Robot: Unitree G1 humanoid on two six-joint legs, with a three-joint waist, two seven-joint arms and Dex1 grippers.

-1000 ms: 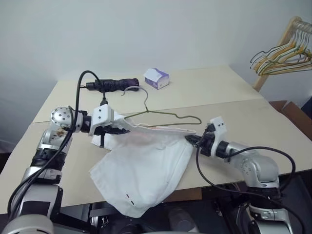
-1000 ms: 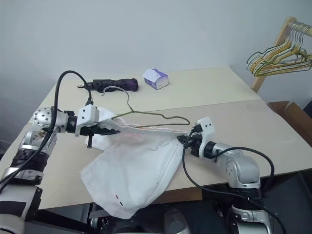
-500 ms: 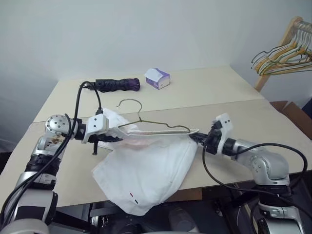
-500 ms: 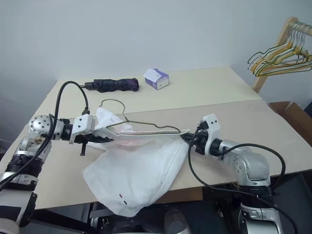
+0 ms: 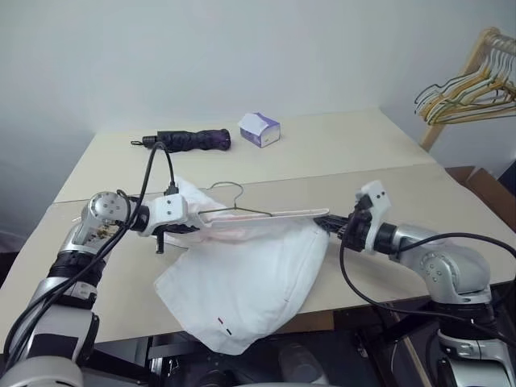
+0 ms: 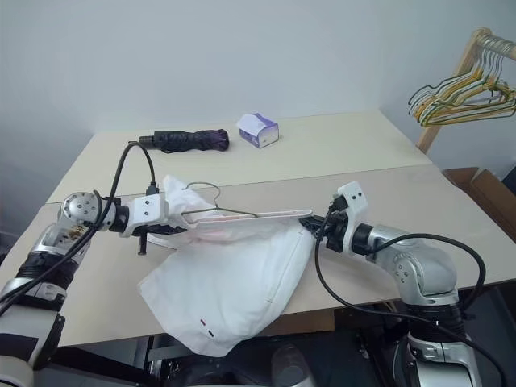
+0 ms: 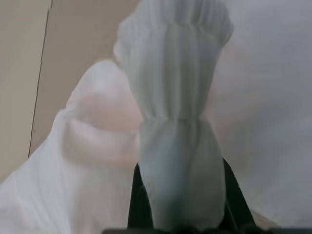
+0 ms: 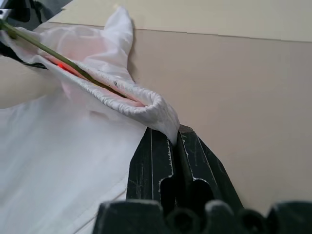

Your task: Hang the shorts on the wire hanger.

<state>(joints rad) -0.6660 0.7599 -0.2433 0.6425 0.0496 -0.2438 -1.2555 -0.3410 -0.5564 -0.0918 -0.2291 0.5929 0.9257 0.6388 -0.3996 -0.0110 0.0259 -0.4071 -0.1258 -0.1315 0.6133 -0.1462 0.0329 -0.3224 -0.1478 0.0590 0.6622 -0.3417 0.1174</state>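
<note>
While both arms hold the waistband stretched between them:
left gripper (image 5: 193, 226): clamped on shorts (image 5: 250, 282) waistband
right gripper (image 5: 329, 225): pinching the waistband's other end
shorts: lifted at the band, legs draped over the surface (image 5: 339, 153) front edge
wire hanger (image 5: 234, 201): inside the waistband, hook sticking out near left gripper

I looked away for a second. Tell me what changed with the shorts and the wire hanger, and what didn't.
The left gripper sank toward the table and the right gripper rose, pulling the waistband of the shorts taut between them. The wire hanger tipped over: its hook dropped from well above the cloth to just over the waistband. Both grippers stayed shut on the shorts. The umbrella and the tissue box stayed put.
</note>
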